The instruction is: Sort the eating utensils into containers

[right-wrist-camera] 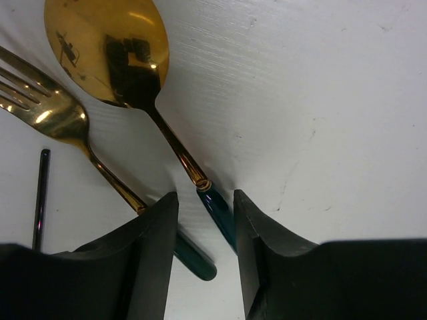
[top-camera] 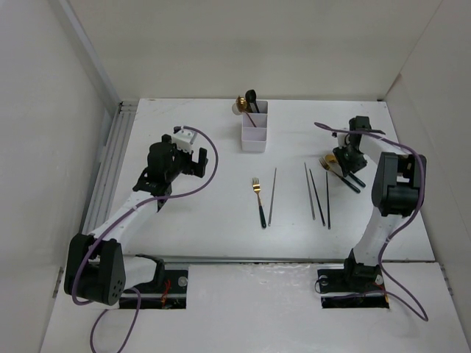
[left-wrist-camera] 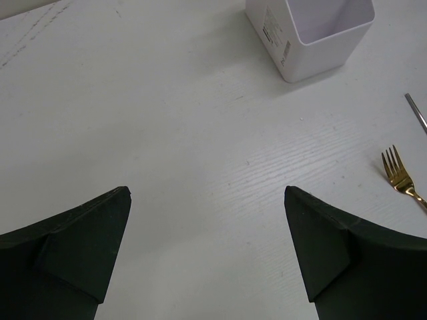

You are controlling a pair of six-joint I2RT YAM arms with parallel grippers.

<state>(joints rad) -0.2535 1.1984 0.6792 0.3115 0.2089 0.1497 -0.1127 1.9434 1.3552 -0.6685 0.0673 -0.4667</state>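
The white organiser (top-camera: 255, 133) stands at the back centre, with a black spoon (top-camera: 246, 102) in its far compartment and a gold spoon leaning in the next. A gold black-handled fork (top-camera: 258, 200) lies mid-table beside one dark chopstick (top-camera: 272, 195). Three more chopsticks (top-camera: 318, 195) lie to the right. My right gripper (top-camera: 346, 160) is low over a gold spoon (right-wrist-camera: 107, 47) and a gold fork (right-wrist-camera: 41, 107), both dark-handled. Its fingers (right-wrist-camera: 153, 247) stand narrowly apart astride the spoon's dark handle (right-wrist-camera: 220, 212), which lies against the right finger. My left gripper (top-camera: 189, 157) is wide open and empty left of the organiser (left-wrist-camera: 313, 33).
White walls close in the table on the left, back and right. A metal rail (top-camera: 110, 158) runs along the left edge. In the left wrist view the fork's tines (left-wrist-camera: 397, 175) and a chopstick end (left-wrist-camera: 416, 115) show at the right. A chopstick tip (right-wrist-camera: 40, 200) lies left of the right fingers.
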